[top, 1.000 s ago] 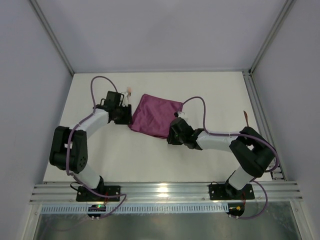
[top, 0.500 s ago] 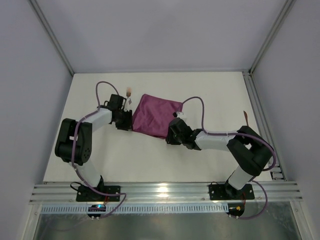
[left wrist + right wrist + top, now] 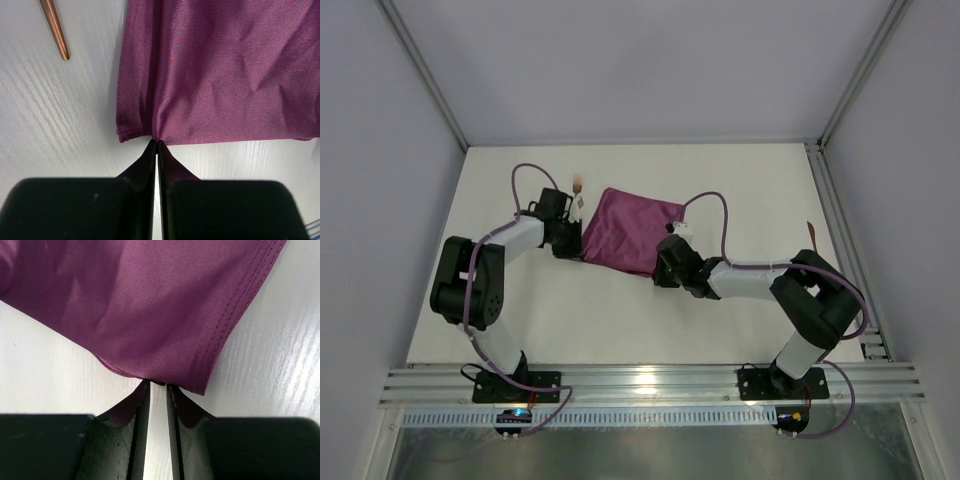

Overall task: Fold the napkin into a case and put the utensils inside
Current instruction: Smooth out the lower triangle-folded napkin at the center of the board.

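The magenta napkin (image 3: 630, 232) lies folded and flat on the white table, its hemmed edges showing in both wrist views (image 3: 225, 75) (image 3: 150, 300). My left gripper (image 3: 578, 246) (image 3: 158, 142) is shut, pinching the napkin's near left edge, and the cloth puckers at the tips. My right gripper (image 3: 658, 270) (image 3: 158, 384) sits at the napkin's near right corner; its jaws stand a narrow gap apart with the cloth edge over the tips. One copper utensil (image 3: 579, 185) (image 3: 55, 30) lies just left of the napkin. Another utensil (image 3: 811, 236) lies far right.
A metal rail (image 3: 845, 230) runs along the table's right side, close to the far-right utensil. Grey walls enclose the table at the back and both sides. The arm bases stand at the near edge (image 3: 640, 380).
My left arm drew in toward the napkin's left edge and its jaws closed on the cloth. My right gripper's jaws narrowed at the near right corner. The napkin has not shifted.
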You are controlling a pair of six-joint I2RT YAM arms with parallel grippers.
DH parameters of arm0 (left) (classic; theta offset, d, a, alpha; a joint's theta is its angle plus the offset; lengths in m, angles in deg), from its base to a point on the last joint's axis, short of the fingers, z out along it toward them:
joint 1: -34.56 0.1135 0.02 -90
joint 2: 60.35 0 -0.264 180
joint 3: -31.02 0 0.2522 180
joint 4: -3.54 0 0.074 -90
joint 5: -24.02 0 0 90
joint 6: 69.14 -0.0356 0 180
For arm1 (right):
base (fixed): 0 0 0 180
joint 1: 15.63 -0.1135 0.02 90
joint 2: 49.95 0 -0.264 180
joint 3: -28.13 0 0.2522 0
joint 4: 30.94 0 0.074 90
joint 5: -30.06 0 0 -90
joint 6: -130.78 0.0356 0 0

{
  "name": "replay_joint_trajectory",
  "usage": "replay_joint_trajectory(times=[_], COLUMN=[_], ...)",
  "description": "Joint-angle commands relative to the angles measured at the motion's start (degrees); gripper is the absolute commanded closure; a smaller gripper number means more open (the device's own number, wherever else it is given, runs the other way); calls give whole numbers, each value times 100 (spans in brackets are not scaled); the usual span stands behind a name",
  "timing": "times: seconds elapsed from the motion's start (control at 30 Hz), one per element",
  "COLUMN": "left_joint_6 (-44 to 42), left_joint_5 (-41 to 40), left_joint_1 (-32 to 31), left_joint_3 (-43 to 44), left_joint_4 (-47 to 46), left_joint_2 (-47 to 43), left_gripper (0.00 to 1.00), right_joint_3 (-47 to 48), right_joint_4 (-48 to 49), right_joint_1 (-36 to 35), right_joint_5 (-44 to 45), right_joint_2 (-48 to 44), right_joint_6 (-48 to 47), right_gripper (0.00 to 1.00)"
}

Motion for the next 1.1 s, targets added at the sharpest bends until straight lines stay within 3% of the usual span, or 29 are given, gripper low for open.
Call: replay_joint_trajectory(times=[0.0, 0.13, 0.17, 0.63, 1.07], left_joint_6=[0, -9, -18, -343, -606], left_joint_5=[72, 72, 63, -69, -350], left_joint_1=[-17, -17, -8, 282, 440], left_joint_3=[219, 228, 254, 404, 360], left_joint_4=[-12, -4, 5, 190, 163], left_joint_2=[-42, -192, -210, -236, 45], left_gripper=[100, 100, 100, 100, 100], right_joint_3=[133, 167, 176, -8, -44], right_joint_4=[247, 274, 256, 45, -8], right_joint_1=[-30, -39, -39, 40, 128], right_joint_5=[364, 470, 497, 804, 462], right_joint_2=[25, 51, 69, -115, -212], right_joint_6=[133, 115, 107, 10, -420], right_gripper=[77, 89, 97, 97, 97])
